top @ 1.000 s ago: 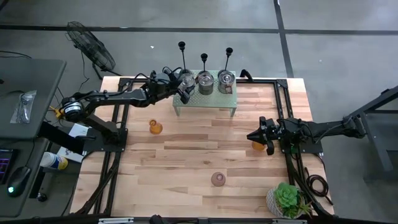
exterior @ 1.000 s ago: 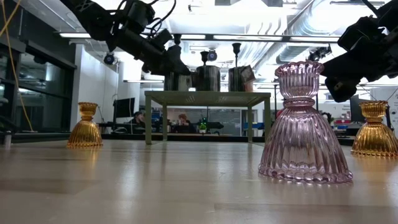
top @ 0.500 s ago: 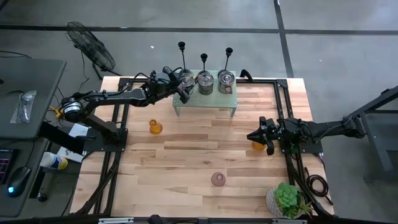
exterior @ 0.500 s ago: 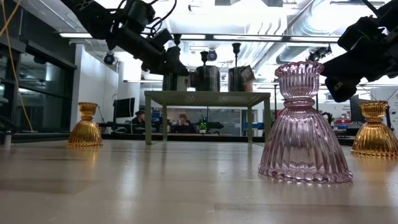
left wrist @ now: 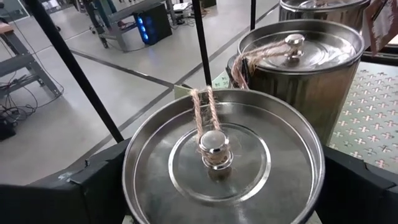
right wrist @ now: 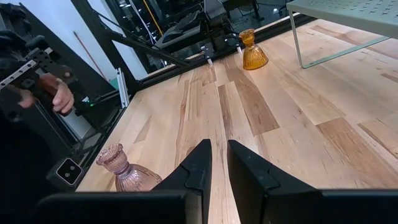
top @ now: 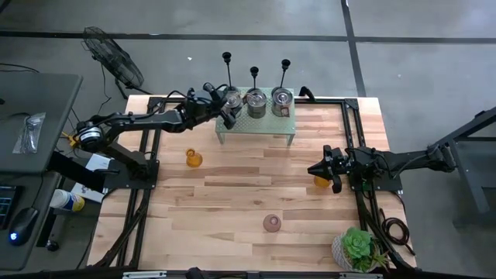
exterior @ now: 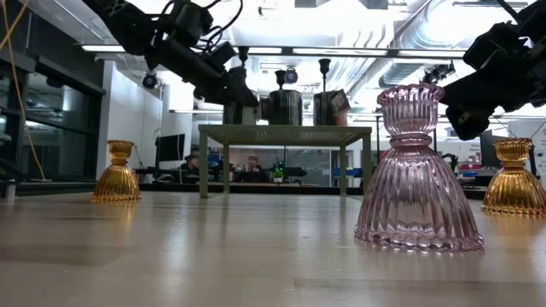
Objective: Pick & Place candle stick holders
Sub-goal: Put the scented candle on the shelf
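My left gripper (left wrist: 214, 205) stands wide around the nearest steel canister (left wrist: 224, 155); the overhead and low views show three candle stick holders (top: 254, 74) beyond it.

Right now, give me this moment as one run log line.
left fingers: open around leftmost lidded steel canister on green shelf | right fingers: shut, empty | three black candlesticks: untouched

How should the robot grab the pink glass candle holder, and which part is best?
Probably by the narrow neck of the pink glass candle holder, just under its cup. It stands upright, and its ribbed skirt flares wide below, too broad and sloped to pinch. Coming straight down from above looks best: nothing stands close to it, and the wider cup above the neck should stop it slipping out.
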Controlling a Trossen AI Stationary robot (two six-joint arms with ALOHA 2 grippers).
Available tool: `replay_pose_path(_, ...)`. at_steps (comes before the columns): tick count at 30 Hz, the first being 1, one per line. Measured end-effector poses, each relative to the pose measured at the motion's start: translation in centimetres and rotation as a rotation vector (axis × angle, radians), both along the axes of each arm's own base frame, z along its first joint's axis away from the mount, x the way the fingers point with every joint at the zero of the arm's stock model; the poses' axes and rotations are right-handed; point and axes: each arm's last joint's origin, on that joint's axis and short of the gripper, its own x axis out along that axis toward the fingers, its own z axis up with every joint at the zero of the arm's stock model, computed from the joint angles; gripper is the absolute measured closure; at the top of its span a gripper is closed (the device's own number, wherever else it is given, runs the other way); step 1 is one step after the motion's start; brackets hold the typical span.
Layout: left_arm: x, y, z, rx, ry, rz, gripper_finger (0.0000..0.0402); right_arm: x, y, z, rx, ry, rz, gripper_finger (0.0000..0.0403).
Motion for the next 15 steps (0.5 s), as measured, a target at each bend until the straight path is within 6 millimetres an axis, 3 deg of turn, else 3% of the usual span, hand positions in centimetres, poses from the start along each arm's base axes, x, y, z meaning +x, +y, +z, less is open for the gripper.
replay_pose_path(15,-0.02,-0.06,-0.23,-0.014,0.016,-0.015,0.0013,0.00,0.00,0.00,0.000,0.000,0.000,0.0359)
